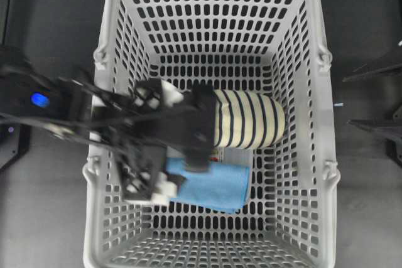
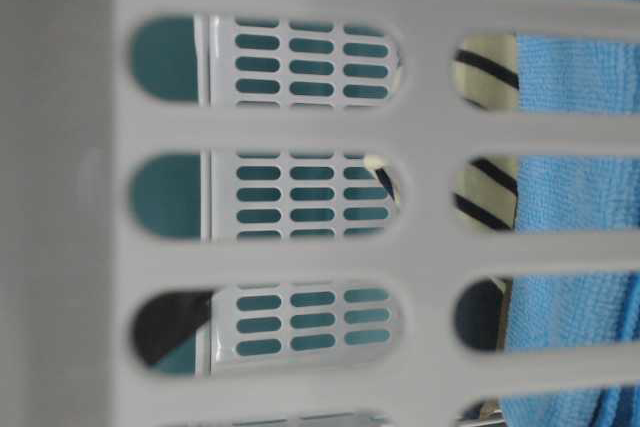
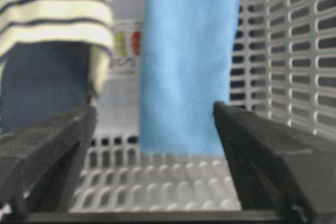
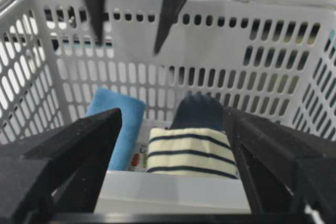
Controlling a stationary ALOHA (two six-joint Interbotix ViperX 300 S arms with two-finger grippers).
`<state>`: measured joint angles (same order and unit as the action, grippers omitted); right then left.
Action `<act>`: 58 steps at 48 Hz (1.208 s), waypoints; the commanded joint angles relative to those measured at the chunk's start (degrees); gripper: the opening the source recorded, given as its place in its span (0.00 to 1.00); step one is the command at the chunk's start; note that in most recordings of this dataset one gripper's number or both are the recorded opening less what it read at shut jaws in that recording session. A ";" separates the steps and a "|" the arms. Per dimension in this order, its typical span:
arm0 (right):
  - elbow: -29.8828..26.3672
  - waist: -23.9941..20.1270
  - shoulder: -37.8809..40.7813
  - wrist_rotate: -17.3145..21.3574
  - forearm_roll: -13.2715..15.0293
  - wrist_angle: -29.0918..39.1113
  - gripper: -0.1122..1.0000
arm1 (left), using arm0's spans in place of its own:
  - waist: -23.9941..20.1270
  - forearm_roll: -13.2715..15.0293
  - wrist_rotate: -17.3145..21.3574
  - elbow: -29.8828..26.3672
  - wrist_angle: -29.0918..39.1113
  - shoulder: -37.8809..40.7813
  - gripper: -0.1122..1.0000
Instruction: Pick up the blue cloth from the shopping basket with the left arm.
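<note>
On a dark tabletop (image 1: 50,23) we see the shopping basket (image 1: 295,48) filling the overhead view. Inside, the left arm (image 1: 94,114) reaches in from nine o'clock, its left gripper (image 3: 157,145) spread wide and holding nothing. The striped garment (image 1: 248,119) lies mid-floor (rolled); the blue cloth (image 1: 217,183) lies flat at its six o'clock. The right gripper (image 4: 173,145) is wide open, empty, outside the basket.

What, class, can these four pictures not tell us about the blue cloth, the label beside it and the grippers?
- Blue cloth: its left part, hidden overhead by the left gripper.
- Cloth's far end: cut off by the top edge in the left wrist view.
- Small label: print too blurred to read.
- Right gripper: fingertips cut off by the bottom edge.
- Shopping basket: its wall blocks the table-level view.
</note>
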<state>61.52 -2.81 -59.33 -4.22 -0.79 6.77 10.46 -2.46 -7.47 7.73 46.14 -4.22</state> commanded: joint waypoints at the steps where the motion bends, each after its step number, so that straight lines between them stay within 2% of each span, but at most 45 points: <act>1: -1.41 -0.18 0.18 -0.18 0.09 -0.53 0.78 | 1.23 -0.18 -0.09 -3.52 -0.09 3.43 0.92; 10: -0.97 -0.18 0.18 0.00 0.09 -0.53 0.78 | 2.20 -0.18 -0.79 -5.98 -0.09 10.02 0.90; 19: -0.70 -0.18 -0.18 0.00 0.09 -0.53 0.78 | 2.29 -0.18 -3.43 -5.71 -0.44 13.97 0.90; 37: 0.26 -0.18 -0.53 0.09 0.09 -0.53 0.78 | 2.29 -0.18 -3.69 -1.85 -2.37 16.17 0.89; 42: 0.62 -0.18 -0.53 0.09 -0.09 -0.35 0.78 | 2.20 -0.18 -3.08 -0.97 -2.37 15.91 0.85; 46: 0.62 -0.18 -0.53 0.09 -0.09 -0.35 0.78 | 2.20 -0.09 -2.90 -0.62 -2.37 15.91 0.74; 55: 0.79 -0.18 -0.53 0.18 -0.09 -0.53 0.78 | 2.29 -0.18 -2.20 -2.02 -2.37 14.85 0.29; 58: 0.79 -0.18 -0.53 0.18 -0.09 -0.53 0.78 | 2.29 -0.18 -0.88 -3.16 -2.37 14.15 0.18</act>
<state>62.93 -2.81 -60.21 -4.13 -0.79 6.77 12.66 -2.37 -9.49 6.50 43.95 11.95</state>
